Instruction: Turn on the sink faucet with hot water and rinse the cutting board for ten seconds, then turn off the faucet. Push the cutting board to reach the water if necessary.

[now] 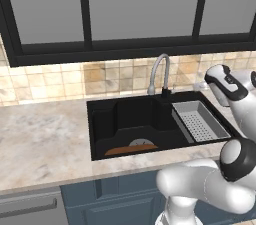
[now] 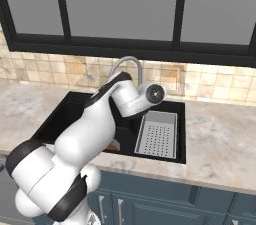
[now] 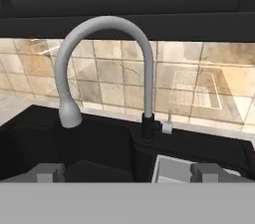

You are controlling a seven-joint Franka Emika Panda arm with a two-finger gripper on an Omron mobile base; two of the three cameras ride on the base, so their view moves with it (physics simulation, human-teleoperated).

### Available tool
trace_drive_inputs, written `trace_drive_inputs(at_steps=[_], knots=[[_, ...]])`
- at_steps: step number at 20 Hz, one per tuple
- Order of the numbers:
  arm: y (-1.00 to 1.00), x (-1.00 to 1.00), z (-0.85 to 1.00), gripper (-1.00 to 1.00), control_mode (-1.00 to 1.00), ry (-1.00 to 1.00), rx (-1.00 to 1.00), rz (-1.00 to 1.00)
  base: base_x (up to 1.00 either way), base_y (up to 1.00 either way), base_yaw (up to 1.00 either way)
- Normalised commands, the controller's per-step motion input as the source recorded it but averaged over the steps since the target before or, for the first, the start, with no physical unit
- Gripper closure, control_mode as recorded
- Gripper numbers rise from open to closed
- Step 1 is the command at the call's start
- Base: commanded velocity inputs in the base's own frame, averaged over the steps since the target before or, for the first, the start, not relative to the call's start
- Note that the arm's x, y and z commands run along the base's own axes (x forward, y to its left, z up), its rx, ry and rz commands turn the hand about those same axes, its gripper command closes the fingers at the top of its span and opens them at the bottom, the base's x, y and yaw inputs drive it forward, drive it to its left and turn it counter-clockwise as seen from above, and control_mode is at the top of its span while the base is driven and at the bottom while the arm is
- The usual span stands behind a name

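The sink faucet (image 3: 107, 24) is a tall grey gooseneck with a dark base and a small side lever (image 3: 168, 125), straight ahead in the hand view. My gripper (image 3: 128, 173) is open, its fingertips wide apart with nothing between them, short of the faucet and level with its base. The faucet (image 1: 160, 71) stands at the back rim of the black sink (image 1: 100, 116). The orange-brown cutting board (image 1: 131, 150) lies flat on the basin floor against the front wall, well short of the spout. A sliver of the board (image 2: 114, 145) shows behind my arm. No water is in view.
A grey perforated strainer tray (image 1: 200, 121) fills the sink's right side, below my hand. A grey drain disc (image 1: 141, 142) sits just behind the board. Marble counter (image 1: 45, 139) lies left of the sink, with a tiled backsplash and a dark window frame behind.
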Motion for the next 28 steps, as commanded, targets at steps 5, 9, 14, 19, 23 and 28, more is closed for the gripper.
trace_drive_inputs(at_steps=[5, 9, 14, 19, 23, 28], knots=[[0.0, 0.08, -0.13, -1.0, -1.0, 0.0, 0.0, 0.08, 0.0, 0.0, 0.0], [0.0, 0.09, -0.13, -1.0, -1.0, 0.0, 0.0, 0.07, 0.0, 0.0, 0.0], [0.0, 0.1, -0.1, -1.0, -1.0, 0.0, 0.0, 0.04, 0.0, 0.0, 0.0], [0.0, 0.1, -0.11, -1.0, -1.0, 0.0, 0.0, 0.03, 0.0, 0.0, 0.0], [0.01, 0.04, -0.15, -1.0, -1.0, 0.0, 0.0, 0.03, 0.0, 0.0, 0.0], [0.0, 0.05, -0.12, -1.0, -1.0, 0.0, 0.0, 0.04, 0.0, 0.0, 0.0]])
